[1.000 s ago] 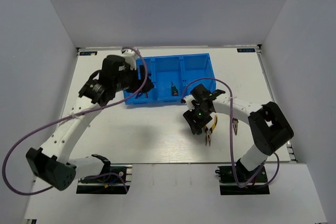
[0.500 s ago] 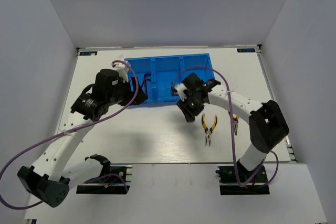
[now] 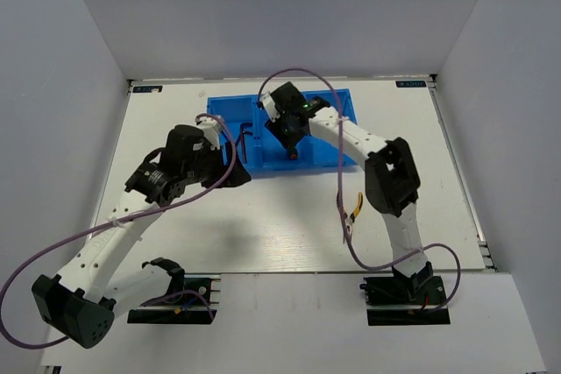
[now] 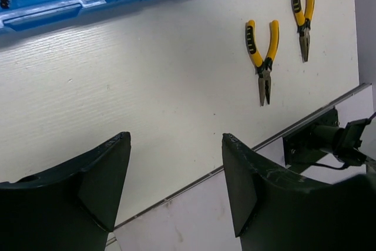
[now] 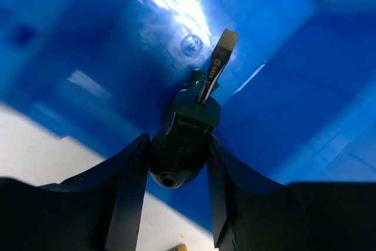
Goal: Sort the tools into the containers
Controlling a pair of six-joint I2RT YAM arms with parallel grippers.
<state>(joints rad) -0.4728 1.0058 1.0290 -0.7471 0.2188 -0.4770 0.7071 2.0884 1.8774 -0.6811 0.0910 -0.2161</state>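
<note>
The blue bin (image 3: 329, 107) stands at the back of the table. My right gripper (image 3: 293, 146) reaches down into its middle compartment, shut on a green-and-black stubby screwdriver (image 5: 191, 110) whose blade points at the blue floor; the gripper (image 5: 177, 139) clamps the handle from both sides. Dark hex keys (image 3: 247, 133) lie in the left compartment. My left gripper (image 3: 238, 172) is open and empty, just in front of the bin's left end. In the left wrist view the gripper (image 4: 176, 145) hovers over bare table, with two yellow-handled pliers (image 4: 262, 57) (image 4: 304, 19) lying beyond. One pair of pliers (image 3: 353, 215) shows beside the right arm.
The bin's near rim (image 4: 59, 10) runs along the top of the left wrist view. Purple cables (image 3: 346, 199) loop over the table from both arms. White walls enclose the table on three sides. The arm bases (image 3: 171, 299) sit at the near edge.
My right gripper has swung from the table near the pliers up and over into the bin's middle compartment. My left gripper has drawn back and down from above the bin's left end.
</note>
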